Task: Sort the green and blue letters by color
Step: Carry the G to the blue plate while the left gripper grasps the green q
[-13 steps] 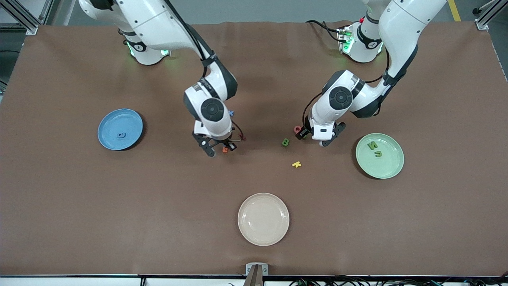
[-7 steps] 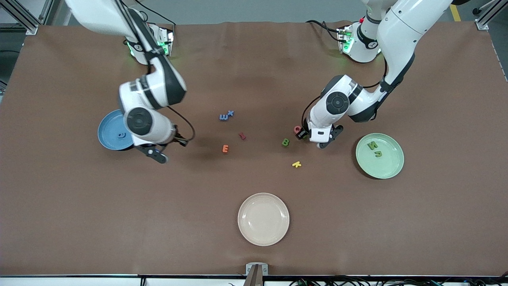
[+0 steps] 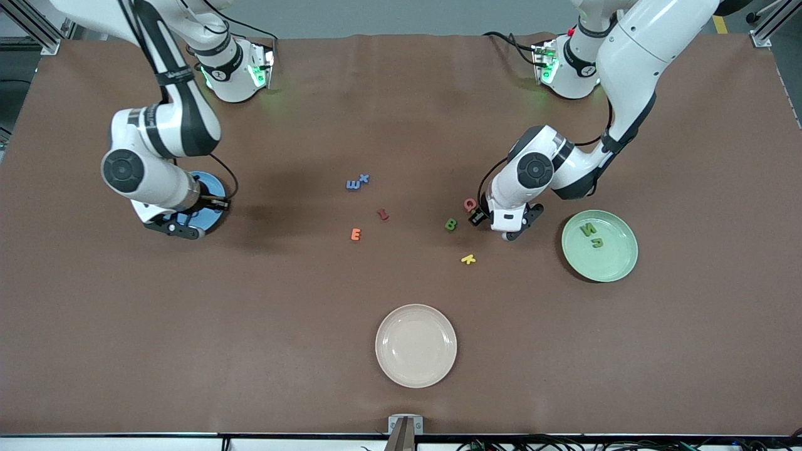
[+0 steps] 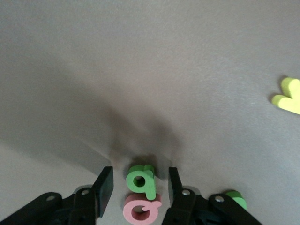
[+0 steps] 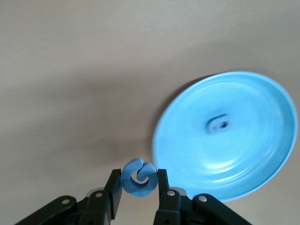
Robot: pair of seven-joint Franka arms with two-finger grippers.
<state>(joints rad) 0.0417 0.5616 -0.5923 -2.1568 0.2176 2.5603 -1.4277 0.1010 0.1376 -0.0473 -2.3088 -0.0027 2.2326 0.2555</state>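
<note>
Right hand clamped on a blue letter, over the counter just beside the blue plate's rim.

Left hand apart, low, straddling a green letter lying on the counter.

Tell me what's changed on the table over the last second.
The right gripper, shut on a blue letter, swung from the middle of the table to the blue plate, uncovering the orange E and the red letter. The left gripper barely shifted, open around a green letter beside the pink letter. The other letters and plates stayed put.
</note>
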